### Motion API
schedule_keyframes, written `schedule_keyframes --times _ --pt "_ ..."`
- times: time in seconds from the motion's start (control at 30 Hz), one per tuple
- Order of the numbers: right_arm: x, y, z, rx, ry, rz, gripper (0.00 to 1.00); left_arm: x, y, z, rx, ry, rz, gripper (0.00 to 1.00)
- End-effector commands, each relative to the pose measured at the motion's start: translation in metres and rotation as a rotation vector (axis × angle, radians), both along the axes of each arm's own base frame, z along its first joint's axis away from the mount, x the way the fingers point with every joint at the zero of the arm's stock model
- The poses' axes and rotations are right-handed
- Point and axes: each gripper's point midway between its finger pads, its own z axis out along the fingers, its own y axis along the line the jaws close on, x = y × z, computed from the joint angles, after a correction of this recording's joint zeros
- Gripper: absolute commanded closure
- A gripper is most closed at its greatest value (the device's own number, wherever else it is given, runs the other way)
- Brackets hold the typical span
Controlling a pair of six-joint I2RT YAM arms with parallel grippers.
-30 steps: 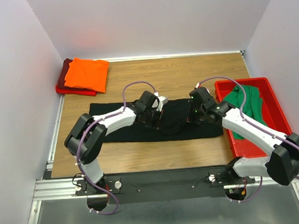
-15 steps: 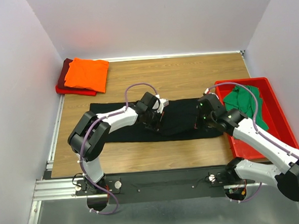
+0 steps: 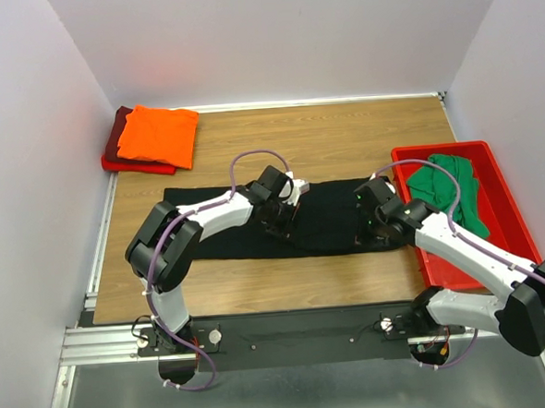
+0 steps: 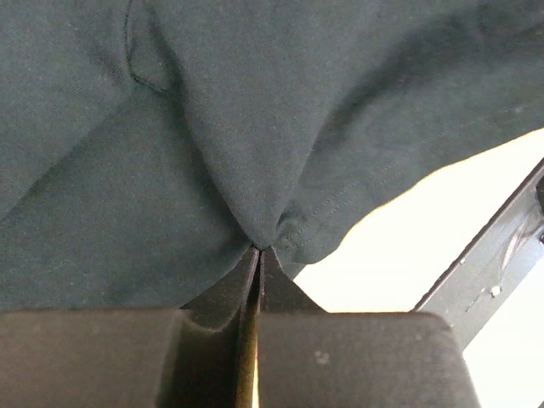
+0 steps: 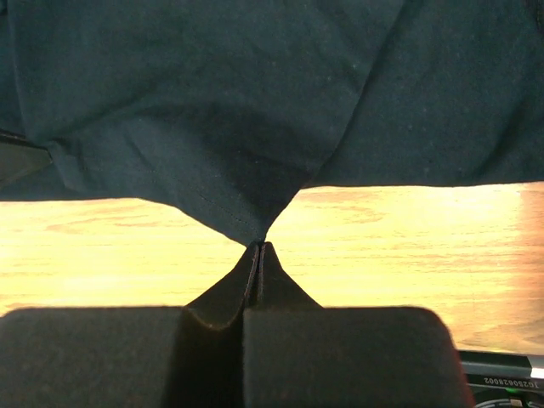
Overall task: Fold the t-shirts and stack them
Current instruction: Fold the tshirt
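Note:
The black t-shirt (image 3: 324,221) lies spread as a long strip across the middle of the table. My left gripper (image 3: 283,224) sits low over its centre, shut on a pinched fold of the black cloth (image 4: 212,127) at the fingertips (image 4: 259,248). My right gripper (image 3: 371,230) is at the shirt's right end, shut on a hem corner (image 5: 212,102) that rises from its tips (image 5: 260,245) above the wood. The orange t-shirt (image 3: 159,135) lies folded on the dark red one (image 3: 118,130) at the back left corner. The green t-shirt (image 3: 447,186) is crumpled in the bin.
A red plastic bin (image 3: 500,210) stands along the right edge of the table, close to my right arm. A brighter red layer (image 3: 127,165) shows under the back-left stack. White walls close in the table on three sides. Bare wood (image 3: 333,135) lies behind the black shirt.
My right gripper has moved toward the near right with the shirt's end, and the raised hump in the middle of the cloth has flattened. The left gripper has barely shifted.

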Motion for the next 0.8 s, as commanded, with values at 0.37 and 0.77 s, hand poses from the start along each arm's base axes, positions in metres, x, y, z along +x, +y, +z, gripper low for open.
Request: schedule_keyframes --times 0.37,0.77 --pt "0.026 0.032 0.027 0.056 -0.064 0.109 1.00 0.032 0.004 0.050 -0.007 -0.117 0.079 0.78" --pt "0.005 0.031 0.016 0.070 -0.029 0.120 1.00 0.055 -0.076 0.068 -0.229 -0.075 0.025 0.78"
